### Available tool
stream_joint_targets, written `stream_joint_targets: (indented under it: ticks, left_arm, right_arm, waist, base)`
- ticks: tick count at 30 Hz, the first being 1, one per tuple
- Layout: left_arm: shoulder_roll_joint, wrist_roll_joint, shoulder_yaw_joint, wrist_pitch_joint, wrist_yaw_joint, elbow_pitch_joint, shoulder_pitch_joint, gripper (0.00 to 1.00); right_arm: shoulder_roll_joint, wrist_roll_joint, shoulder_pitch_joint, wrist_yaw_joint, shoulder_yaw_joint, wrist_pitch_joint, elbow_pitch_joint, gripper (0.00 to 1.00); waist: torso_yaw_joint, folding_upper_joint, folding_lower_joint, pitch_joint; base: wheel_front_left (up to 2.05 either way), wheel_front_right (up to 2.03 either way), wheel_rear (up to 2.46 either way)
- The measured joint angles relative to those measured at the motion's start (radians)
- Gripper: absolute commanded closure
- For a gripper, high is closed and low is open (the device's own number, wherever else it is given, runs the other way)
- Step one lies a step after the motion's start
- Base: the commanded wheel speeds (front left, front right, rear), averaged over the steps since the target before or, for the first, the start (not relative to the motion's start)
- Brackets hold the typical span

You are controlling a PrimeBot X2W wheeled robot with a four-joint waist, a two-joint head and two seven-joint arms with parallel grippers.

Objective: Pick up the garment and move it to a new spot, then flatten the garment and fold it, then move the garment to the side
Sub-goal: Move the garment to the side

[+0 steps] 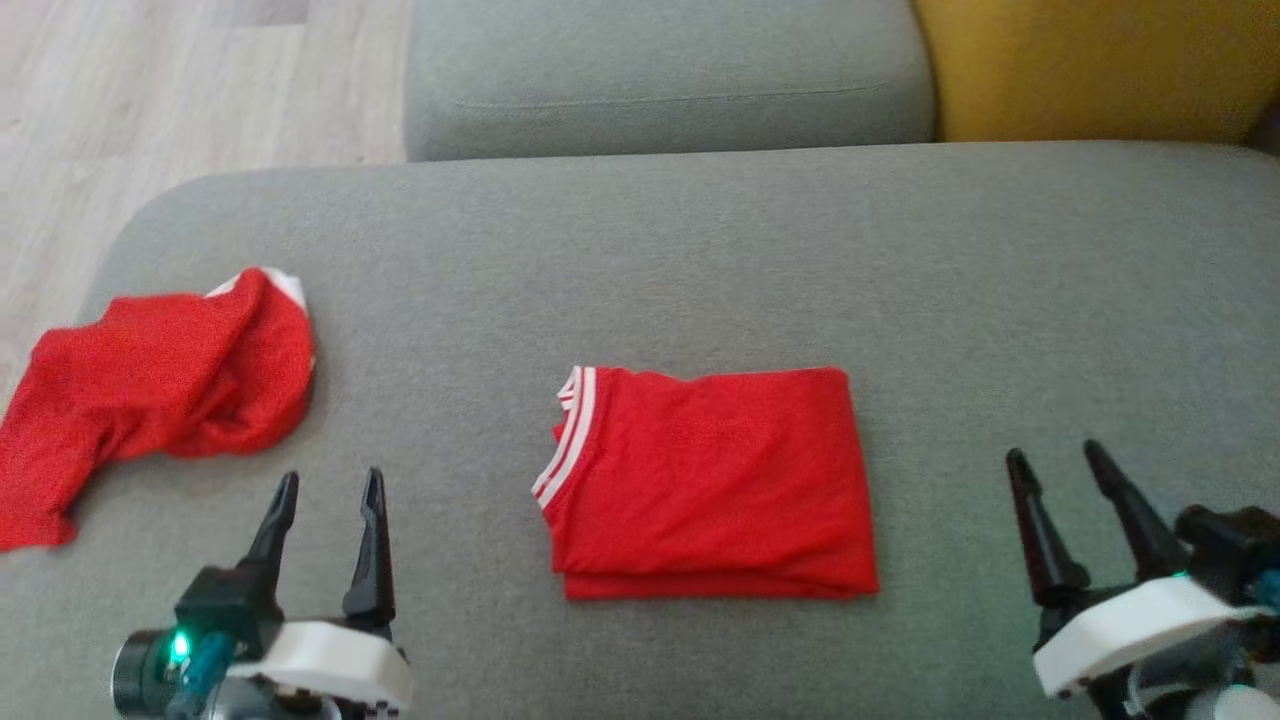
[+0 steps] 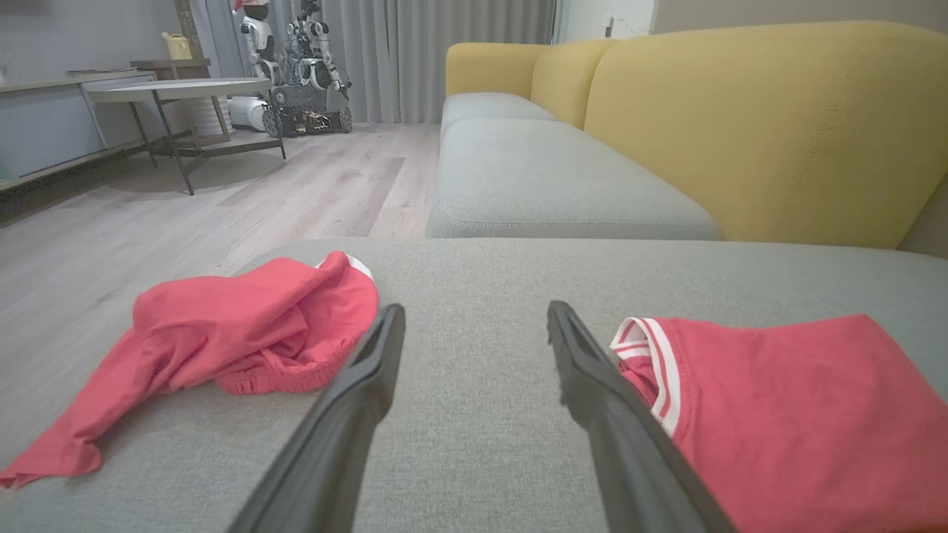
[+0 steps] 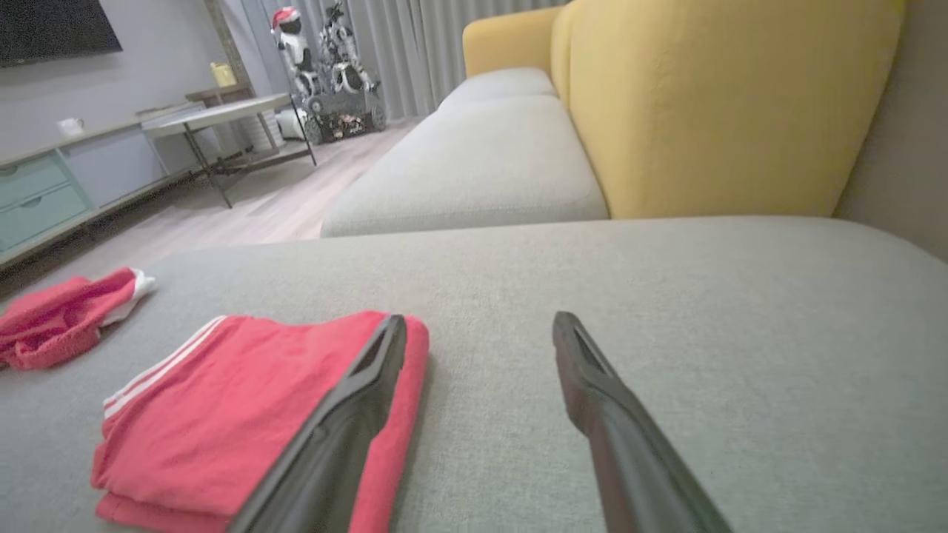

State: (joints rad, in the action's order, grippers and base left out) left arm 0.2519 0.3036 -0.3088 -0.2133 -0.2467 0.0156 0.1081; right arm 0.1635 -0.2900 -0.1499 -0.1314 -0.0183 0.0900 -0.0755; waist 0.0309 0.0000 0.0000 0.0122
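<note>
Folded garment: red, laid flat near the middle of the grey sofa cushion, between the two hands and touched by neither.

- Fold judged complete. A neat rectangle is seen, with stacked layers showing along the near edge.
- Pick-up, flattening and folding are therefore taken as done for this piece. The move to the side is judged not yet made, since the piece lies centrally.
- A second red piece, the crumpled garment, is noted well apart at the robot's left, near the cushion edge. It is unflattened and unfolded; whether it belongs to the same job cannot be told.

Orientation: the long axis is read as running left to right across the head view. The white-striped collar is at the left end, pointed toward the crumpled piece; the plain end faces the robot's right.

Left hand: fingers spread wide, nothing held, hovering low over bare cushion between the two garments.

Right hand: fingers likewise spread wide, nothing held, placed off the plain end of the folded piece.
</note>
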Motion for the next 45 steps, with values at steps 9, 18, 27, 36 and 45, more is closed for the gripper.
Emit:
stream_joint_targets:
  ticks: [9,18,27,36,45]
  left_arm:
    - [-0.028,-0.002,-0.015,-0.020,0.004,-0.016,-0.101,0.00]
    - [-0.066,-0.012,-0.036,-0.036,0.029,0.003,-0.151,0.00]
    - [-0.074,-0.023,-0.030,-0.036,0.045,0.007,-0.154,0.00]
    - [-0.085,-0.046,-0.003,-0.036,0.055,-0.011,-0.154,0.00]
    - [-0.105,-0.058,-0.004,-0.041,0.081,-0.023,-0.164,0.00]
  right_arm:
    - [-0.001,-0.028,0.090,0.000,-0.057,0.022,0.177,0.00]
    - [-0.003,-0.040,0.128,0.000,-0.053,0.035,0.451,0.00]
    - [-0.015,-0.057,0.233,0.000,-0.079,0.063,0.553,0.70]
    - [0.008,-0.051,0.266,0.000,-0.156,0.054,0.540,1.00]
    - [0.097,-0.053,0.340,0.000,-0.168,0.054,0.485,1.00]
  waist:
    - [0.108,0.0000,0.0000,-0.047]
    - [0.241,0.0000,0.0000,-0.088]
    - [0.258,0.0000,0.0000,-0.107]
    - [0.174,0.0000,0.0000,-0.114]
    - [0.009,0.0000,0.0000,-0.136]
  base:
    - [0.00,0.00,0.00]
    - [0.00,0.00,0.00]
    - [0.00,0.00,0.00]
    - [0.00,0.00,0.00]
    - [0.00,0.00,0.00]
